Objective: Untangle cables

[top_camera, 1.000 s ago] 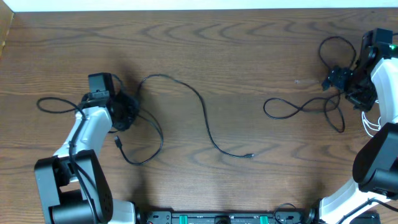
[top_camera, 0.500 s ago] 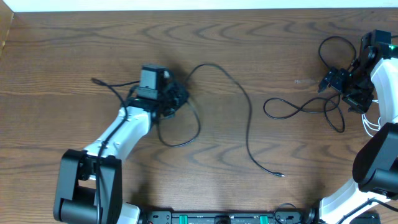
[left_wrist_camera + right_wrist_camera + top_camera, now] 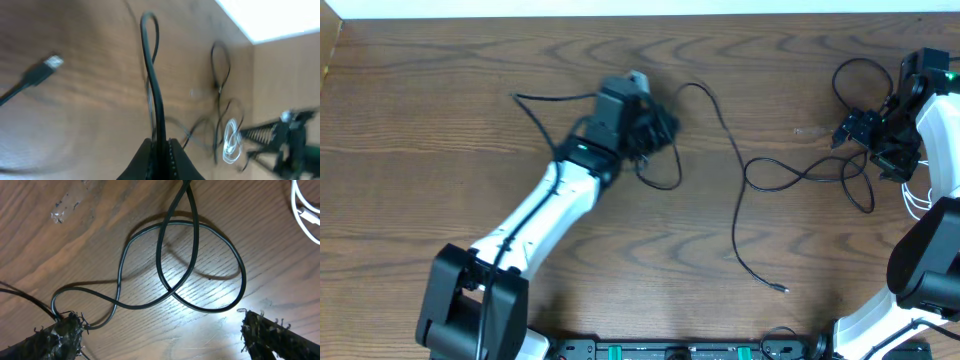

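A long black cable [image 3: 735, 215] runs from an end hanging by my left gripper [image 3: 658, 130], through the gripper, and down to a small plug [image 3: 782, 290]. In the left wrist view that gripper [image 3: 160, 152] is shut on this black cable [image 3: 152, 90], and a plug [image 3: 52, 62] lies at the left. A second black cable [image 3: 800, 175] lies looped at the right. My right gripper [image 3: 847, 132] hovers over it, open [image 3: 165, 340], above its crossing loop [image 3: 172, 294]. A white cable [image 3: 305, 215] lies coiled at the far right [image 3: 915, 200].
The wooden table [image 3: 440, 70] ends at a white strip along the back. A pale smudge [image 3: 805, 130] marks the wood left of the right gripper. The arm bases stand at the front edge [image 3: 670, 350].
My left gripper has swept up and to the right across the table, dragging the black cable with it; its free plug has slid right and toward the front. The right arm has barely moved.
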`<state>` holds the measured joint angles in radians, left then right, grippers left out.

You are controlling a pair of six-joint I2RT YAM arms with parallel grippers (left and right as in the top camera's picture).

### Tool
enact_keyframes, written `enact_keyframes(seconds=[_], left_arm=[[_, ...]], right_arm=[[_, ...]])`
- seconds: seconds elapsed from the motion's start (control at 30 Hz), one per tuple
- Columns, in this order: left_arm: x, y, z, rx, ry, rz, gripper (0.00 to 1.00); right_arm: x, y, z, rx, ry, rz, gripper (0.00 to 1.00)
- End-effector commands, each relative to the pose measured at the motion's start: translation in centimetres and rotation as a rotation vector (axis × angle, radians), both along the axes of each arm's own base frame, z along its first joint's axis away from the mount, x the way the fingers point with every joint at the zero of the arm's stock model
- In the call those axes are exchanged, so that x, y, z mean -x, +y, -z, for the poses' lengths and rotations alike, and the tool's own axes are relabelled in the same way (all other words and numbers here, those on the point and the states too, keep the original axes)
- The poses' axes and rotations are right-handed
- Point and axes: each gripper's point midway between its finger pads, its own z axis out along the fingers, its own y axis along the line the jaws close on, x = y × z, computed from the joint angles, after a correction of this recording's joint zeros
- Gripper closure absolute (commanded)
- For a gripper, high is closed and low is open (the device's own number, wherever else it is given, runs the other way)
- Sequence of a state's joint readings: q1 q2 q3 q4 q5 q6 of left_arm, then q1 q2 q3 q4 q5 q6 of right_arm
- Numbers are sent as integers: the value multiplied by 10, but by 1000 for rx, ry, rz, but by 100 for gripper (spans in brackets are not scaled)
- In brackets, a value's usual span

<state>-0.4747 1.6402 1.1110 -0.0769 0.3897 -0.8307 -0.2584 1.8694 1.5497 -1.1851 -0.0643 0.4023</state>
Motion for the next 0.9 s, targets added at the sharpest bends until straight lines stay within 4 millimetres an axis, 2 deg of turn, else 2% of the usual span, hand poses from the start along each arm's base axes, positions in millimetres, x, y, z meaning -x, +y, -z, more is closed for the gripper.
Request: enact_keyframes(seconds=[0.0,0.07,0.1,0.17,0.23,0.6,0.87], left_arm=[[5,1,14,-128,-19,-33,78],[8,7,23,-199,-11,-69,53],[9,11,26,-224,-7,-83,45],[13,18,33,-269,12,-101,18],[16,24,38,-301,31,-105,2],[45,43,63,-440,133,-25,2],[48,45,64,-447,144,-24,2]], right_arm=[[1,3,-2,-5,-6,8,1],[1,3,-2,-5,-6,7,1],[1,3,-2,-5,-6,7,1],[1,3,-2,-5,-6,8,1],[1,3,-2,-5,-6,8,1],[1,3,-2,-5,-6,8,1],[1,3,-2,-5,-6,8,1]])
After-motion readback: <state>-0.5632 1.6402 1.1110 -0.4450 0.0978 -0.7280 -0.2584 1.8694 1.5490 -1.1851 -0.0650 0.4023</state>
